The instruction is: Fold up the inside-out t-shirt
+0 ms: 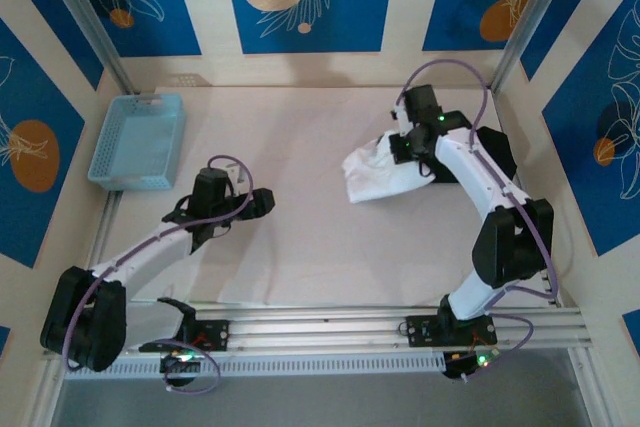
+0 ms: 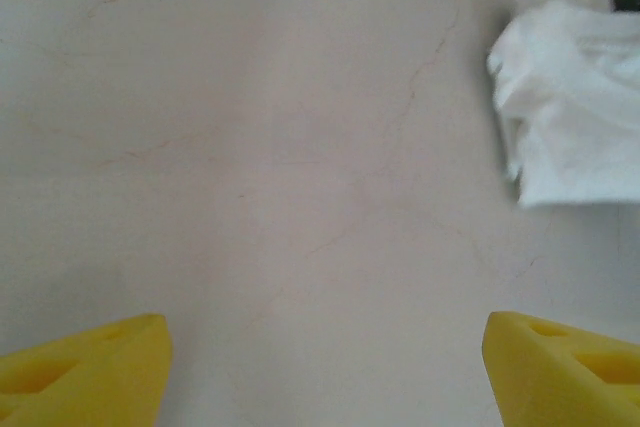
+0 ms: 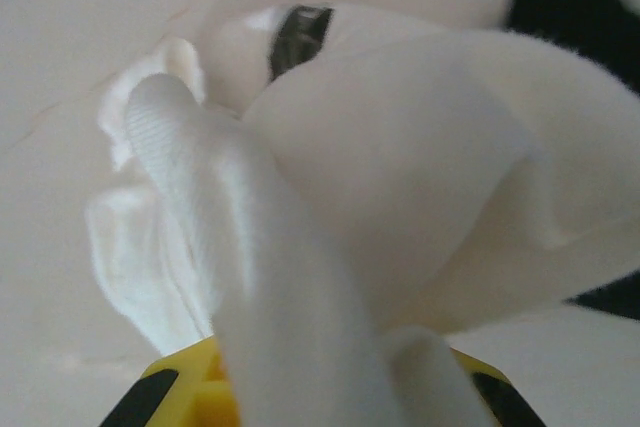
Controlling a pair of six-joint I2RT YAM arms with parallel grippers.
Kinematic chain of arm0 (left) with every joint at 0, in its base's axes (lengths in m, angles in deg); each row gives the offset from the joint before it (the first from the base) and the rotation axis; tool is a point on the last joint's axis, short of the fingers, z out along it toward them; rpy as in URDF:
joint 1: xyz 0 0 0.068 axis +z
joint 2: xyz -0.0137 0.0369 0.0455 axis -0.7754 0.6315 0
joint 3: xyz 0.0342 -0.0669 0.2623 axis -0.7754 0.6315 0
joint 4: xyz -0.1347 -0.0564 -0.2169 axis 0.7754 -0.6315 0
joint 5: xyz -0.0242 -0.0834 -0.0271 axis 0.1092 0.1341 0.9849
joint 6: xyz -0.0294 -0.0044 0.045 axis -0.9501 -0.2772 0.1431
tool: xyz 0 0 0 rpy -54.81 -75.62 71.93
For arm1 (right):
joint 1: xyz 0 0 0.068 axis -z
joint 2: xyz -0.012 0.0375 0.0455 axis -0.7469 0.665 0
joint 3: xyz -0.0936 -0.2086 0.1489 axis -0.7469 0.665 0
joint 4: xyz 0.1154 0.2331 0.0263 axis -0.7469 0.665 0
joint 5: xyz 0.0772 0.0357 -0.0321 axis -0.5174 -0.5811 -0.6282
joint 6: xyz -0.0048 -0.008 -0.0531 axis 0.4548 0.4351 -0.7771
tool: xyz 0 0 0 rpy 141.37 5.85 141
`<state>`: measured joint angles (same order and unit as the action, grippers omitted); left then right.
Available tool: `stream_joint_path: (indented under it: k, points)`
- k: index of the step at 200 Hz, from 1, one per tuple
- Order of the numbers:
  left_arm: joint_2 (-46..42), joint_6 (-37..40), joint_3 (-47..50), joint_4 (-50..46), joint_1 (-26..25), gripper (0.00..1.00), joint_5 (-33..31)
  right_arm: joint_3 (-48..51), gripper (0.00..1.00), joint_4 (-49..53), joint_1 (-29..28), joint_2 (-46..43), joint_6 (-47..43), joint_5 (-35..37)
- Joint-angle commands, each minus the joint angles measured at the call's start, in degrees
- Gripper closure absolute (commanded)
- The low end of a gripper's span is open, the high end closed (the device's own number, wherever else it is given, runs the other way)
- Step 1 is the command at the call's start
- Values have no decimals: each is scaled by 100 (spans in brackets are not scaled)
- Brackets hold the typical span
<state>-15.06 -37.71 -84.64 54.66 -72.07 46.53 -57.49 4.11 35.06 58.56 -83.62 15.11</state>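
My left gripper [image 2: 325,379] hangs over the pale, faintly veined tabletop [image 2: 250,147] with its jaws released and spread wide. The two yellow wedge-shaped fingertips [image 2: 85,372] sit at opposite bottom corners of my left wrist view, with bare table between them. They touch nothing and hold nothing. From above, this arm reaches out from the near left corner towards the middle of the table, well apart from the cloth.

My right gripper [image 1: 406,155] is clenched on the white, thin, soft cotton t-shirt [image 1: 380,175]. In my right wrist view the fabric bunches up out of the yellow fingers [image 3: 190,394] and covers most of them. One thick ribbed roll of cloth rises from the grip, with a broader smooth fold beside it. I cannot see the gap between the jaws under the fabric.

The t-shirt hangs crumpled from my right gripper over the right half of the table, towards the far side, under my right wrist. Near the top of the cloth is a small dark strip [image 3: 300,35], too blurred for me to tell what it is. A black folded garment [image 1: 497,152] lies just to the right of the t-shirt, touching its edge. A light blue slatted plastic basket [image 1: 138,142] stands at the far left edge of the table, well apart from both grippers.
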Motion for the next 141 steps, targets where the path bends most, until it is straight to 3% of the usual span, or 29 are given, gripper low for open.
stream_joint_path:
  k: [1, 86, 141]
  points:
    - [-103, 96, -214, -433, 31, 19, 77, -629, 95, 321, 218, 254, -808, 432]
    - [-102, 150, -331, -786, 31, 20, 104, -2341, 95, 1026, 763, 727, -1408, 480]
    - [291, 83, -482, -724, 32, 20, 254, -2144, 94, 1015, 1628, 652, -1382, 149]
